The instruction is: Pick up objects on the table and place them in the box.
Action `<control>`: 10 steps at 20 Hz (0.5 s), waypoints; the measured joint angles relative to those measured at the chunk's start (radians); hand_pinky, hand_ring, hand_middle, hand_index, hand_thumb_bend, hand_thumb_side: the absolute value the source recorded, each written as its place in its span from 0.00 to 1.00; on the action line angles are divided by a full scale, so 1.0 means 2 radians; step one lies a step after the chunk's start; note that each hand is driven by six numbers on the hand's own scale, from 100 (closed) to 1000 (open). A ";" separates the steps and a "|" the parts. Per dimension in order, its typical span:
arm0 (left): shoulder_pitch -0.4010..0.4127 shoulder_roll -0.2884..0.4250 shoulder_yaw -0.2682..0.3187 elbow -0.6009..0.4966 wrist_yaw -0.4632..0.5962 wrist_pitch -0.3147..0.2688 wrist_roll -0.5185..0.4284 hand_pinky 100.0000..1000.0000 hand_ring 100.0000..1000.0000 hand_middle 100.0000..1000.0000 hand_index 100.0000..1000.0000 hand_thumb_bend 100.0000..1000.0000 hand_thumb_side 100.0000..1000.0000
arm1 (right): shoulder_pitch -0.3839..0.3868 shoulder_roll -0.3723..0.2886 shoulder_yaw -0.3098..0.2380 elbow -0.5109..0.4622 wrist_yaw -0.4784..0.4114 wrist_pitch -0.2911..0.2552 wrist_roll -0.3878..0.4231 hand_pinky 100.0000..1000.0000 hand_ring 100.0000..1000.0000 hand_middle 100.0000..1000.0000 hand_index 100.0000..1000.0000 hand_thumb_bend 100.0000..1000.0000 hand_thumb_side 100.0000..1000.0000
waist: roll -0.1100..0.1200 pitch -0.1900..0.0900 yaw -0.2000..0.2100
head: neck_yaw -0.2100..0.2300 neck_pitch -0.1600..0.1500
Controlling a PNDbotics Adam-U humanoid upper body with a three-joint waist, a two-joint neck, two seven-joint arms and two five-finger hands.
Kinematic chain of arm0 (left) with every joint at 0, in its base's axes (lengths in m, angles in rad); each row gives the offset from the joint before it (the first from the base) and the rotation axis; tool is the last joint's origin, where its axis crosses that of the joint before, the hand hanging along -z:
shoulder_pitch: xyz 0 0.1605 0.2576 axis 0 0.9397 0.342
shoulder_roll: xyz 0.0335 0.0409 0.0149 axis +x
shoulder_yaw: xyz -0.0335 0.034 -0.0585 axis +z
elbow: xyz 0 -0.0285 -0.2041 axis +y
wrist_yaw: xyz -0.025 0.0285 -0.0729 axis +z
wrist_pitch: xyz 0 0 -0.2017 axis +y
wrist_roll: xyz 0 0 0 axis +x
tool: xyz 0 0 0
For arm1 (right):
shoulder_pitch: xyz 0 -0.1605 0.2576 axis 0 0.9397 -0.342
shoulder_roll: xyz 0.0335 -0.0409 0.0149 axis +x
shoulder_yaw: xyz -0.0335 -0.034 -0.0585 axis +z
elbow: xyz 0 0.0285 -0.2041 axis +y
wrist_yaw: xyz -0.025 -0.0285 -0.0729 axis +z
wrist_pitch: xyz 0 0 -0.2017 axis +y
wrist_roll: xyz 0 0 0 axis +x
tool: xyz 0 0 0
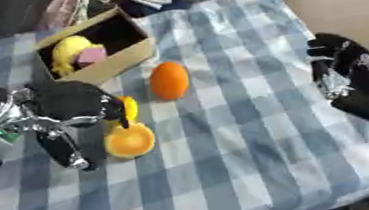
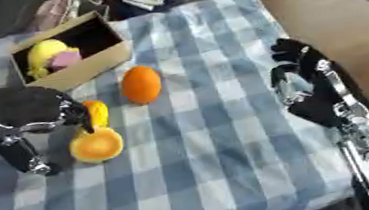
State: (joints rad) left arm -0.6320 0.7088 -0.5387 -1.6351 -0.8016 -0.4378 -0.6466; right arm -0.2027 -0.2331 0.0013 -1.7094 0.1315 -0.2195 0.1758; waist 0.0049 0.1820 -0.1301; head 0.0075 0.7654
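Left hand (image 1: 74, 106) hovers open over a glossy yellow-orange toy (image 1: 129, 134) (rounded); right hand (image 2: 305, 84) relaxed, empty.

Both arms are black with silver metal links, the left hand (image 1: 69, 108) and right hand (image 2: 309, 86) black-shelled.
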 measured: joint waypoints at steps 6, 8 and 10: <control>0.007 -0.023 0.000 0.027 -0.033 -0.006 0.055 0.67 0.55 0.51 0.65 0.32 0.00 | 0.000 0.000 0.000 0.000 0.000 0.000 0.000 0.78 0.83 0.81 0.89 0.00 0.30 | 0.000 0.000 0.000 | -0.001 0.000; 0.009 -0.029 0.000 0.032 -0.046 -0.002 0.089 0.63 0.48 0.44 0.58 0.26 0.00 | 0.000 0.001 0.000 -0.001 0.000 0.000 0.000 0.78 0.83 0.81 0.89 0.00 0.30 | 0.000 0.000 0.000 | -0.001 0.000; 0.010 -0.033 0.000 0.037 -0.058 0.005 0.131 0.58 0.41 0.37 0.50 0.14 0.00 | 0.000 0.001 0.000 -0.001 0.000 0.000 0.000 0.78 0.83 0.81 0.89 0.00 0.30 | 0.000 0.000 0.000 | -0.001 0.000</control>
State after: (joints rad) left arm -0.6114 0.6438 -0.5385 -1.5616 -0.9172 -0.4276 -0.3855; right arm -0.2029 -0.2319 0.0013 -1.7108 0.1315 -0.2189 0.1752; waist 0.0049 0.1820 -0.1303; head 0.0055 0.7654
